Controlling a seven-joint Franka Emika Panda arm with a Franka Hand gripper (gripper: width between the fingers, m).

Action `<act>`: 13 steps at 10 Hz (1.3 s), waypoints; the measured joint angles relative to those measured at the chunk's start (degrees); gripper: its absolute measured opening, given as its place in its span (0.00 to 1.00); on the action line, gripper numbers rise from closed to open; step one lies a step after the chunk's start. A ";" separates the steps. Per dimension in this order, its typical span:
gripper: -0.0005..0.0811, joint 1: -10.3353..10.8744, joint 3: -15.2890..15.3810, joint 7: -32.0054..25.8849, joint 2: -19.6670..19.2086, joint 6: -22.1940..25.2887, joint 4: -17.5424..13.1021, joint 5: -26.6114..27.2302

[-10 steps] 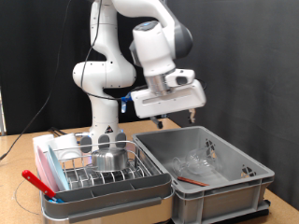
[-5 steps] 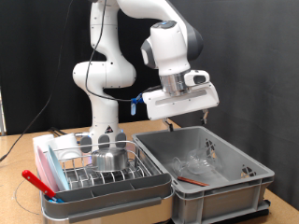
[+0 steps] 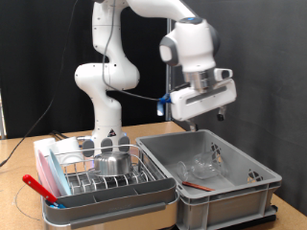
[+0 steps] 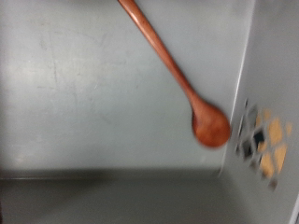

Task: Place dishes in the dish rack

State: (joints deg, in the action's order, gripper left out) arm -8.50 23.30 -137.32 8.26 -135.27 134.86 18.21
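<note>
Right now my jaws (image 3: 201, 119) hang high over the grey crate (image 3: 251, 178); they're wide open, nothing seen between them. Directly below: a wooden spoon (image 4: 187, 86) on the crate floor. Dish rack (image 3: 106, 172) sits well off to the side, steel bowl (image 3: 111, 162) already in it. Best to descend centred on the handle.

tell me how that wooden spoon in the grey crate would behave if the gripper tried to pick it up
The wooden spoon looks rigid and probably light, given its thin handle. It lies flat on the grey crate floor, so fingers may struggle to get under it. Its rounded bowl sits near the wall, so a push might pivot it rather than roll it.
</note>
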 joint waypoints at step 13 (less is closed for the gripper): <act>1.00 1.24 4.18 -14.29 -7.13 -10.78 1.96 -5.89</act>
State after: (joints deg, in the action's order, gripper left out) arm -7.26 27.48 -151.61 1.13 -146.05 136.81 12.32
